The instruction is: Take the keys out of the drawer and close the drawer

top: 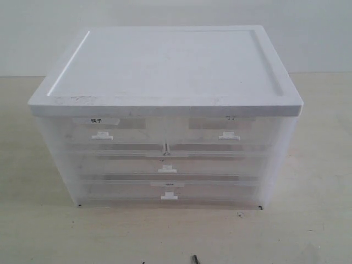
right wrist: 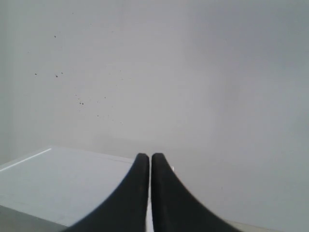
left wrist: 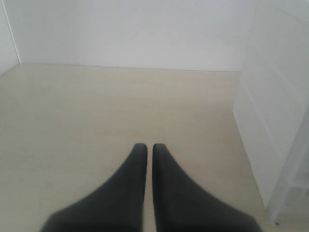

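Left wrist view, left jaws together, low over table (left wrist: 72, 106), beside cabinet (left wrist: 270, 116)

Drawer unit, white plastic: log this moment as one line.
translucent white half-width drawer with faint label: closed | keys: not visible | left gripper: shut, empty | right gripper: shut, empty | contact: none

Translucent white plastic half-width drawer (top: 102, 132) toward the left edge of the pale counter (top: 33, 231): its label strip (top: 103, 120) bears two bold black characters, apparently 筷子. Faint mark on the neighbouring translucent drawer (top: 228, 130): illegible.
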`<state>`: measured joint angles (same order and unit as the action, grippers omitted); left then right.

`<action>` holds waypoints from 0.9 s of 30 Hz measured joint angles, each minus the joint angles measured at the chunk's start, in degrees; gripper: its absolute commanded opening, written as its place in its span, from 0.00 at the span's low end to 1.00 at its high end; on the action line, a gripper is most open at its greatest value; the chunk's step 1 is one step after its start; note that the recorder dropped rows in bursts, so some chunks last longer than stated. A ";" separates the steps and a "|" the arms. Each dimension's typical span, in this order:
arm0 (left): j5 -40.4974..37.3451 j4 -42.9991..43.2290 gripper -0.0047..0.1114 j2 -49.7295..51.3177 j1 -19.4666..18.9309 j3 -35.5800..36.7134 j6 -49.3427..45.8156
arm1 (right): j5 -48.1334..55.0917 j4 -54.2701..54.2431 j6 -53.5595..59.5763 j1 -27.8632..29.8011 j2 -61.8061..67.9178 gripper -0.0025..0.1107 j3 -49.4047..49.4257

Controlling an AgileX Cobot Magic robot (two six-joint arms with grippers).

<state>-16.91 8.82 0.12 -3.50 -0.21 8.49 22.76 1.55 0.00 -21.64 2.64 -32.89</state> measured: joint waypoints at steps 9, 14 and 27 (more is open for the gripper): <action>0.00 1.96 0.08 0.00 0.00 0.00 -0.21 | 0.00 0.00 0.00 0.00 0.00 0.02 0.00; 0.00 5.17 0.08 0.00 0.00 0.00 -0.21 | 0.00 0.00 0.00 0.00 0.00 0.02 0.00; 0.00 5.50 0.08 0.00 0.00 0.00 -0.21 | 0.00 0.00 0.00 0.00 0.00 0.02 0.00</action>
<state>-16.91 14.32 0.12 -3.50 -0.21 8.28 22.76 1.55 0.00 -21.64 2.64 -32.89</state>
